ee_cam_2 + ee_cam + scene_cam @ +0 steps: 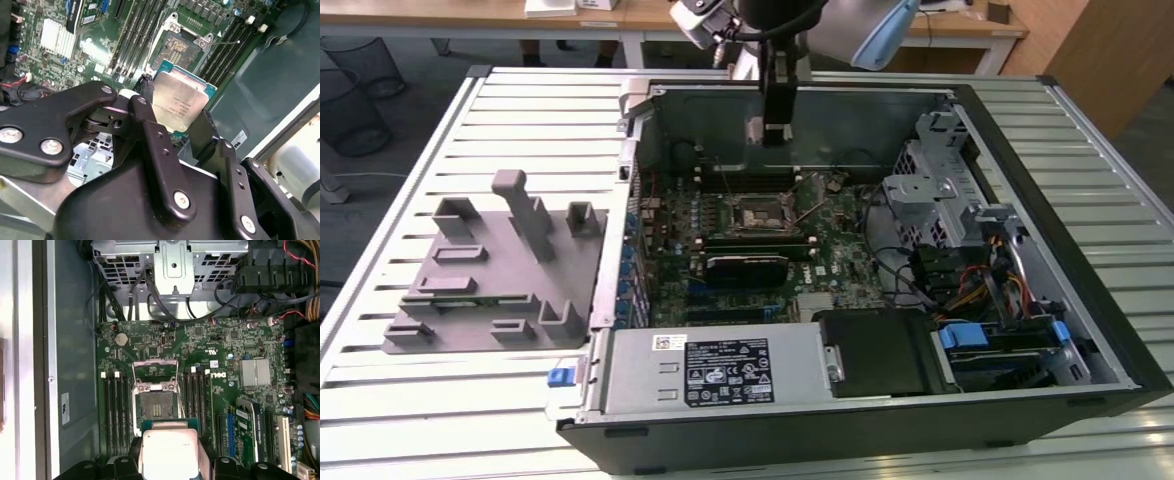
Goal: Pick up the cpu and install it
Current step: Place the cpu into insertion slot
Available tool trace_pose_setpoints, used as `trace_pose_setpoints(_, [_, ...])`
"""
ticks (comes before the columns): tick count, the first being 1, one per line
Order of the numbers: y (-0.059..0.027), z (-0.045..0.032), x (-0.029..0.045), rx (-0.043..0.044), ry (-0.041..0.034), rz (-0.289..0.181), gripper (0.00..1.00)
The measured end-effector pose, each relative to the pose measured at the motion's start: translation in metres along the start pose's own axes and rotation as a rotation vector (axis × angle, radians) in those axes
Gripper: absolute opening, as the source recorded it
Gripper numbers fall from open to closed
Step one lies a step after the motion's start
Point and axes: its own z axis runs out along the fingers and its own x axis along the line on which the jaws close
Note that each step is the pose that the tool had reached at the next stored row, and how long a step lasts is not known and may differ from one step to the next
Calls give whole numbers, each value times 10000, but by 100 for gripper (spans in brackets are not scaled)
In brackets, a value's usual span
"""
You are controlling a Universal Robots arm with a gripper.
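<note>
White slatted metal table (454,400) is carrying a large black computer case (854,425) lying open, and a grey plastic fixture block (494,270) is resting beside it on the exterior view's left. A green motherboard (720,270) is lying flat inside the case, its silver-framed square socket (156,405) standing open. The black two-finger gripper (175,107) is reaching into the case, pinching the small square silvery cpu (180,100) by two opposite edges. The cpu is hanging above the board, just beside the socket, not seated in it.
</note>
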Motion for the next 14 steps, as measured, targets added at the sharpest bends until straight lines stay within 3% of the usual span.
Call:
trace_pose_setpoints(6, [-3,80,21,-4,-22,24,53])
trace_pose_setpoints(14, [-8,205,35,-18,-10,-316,53])
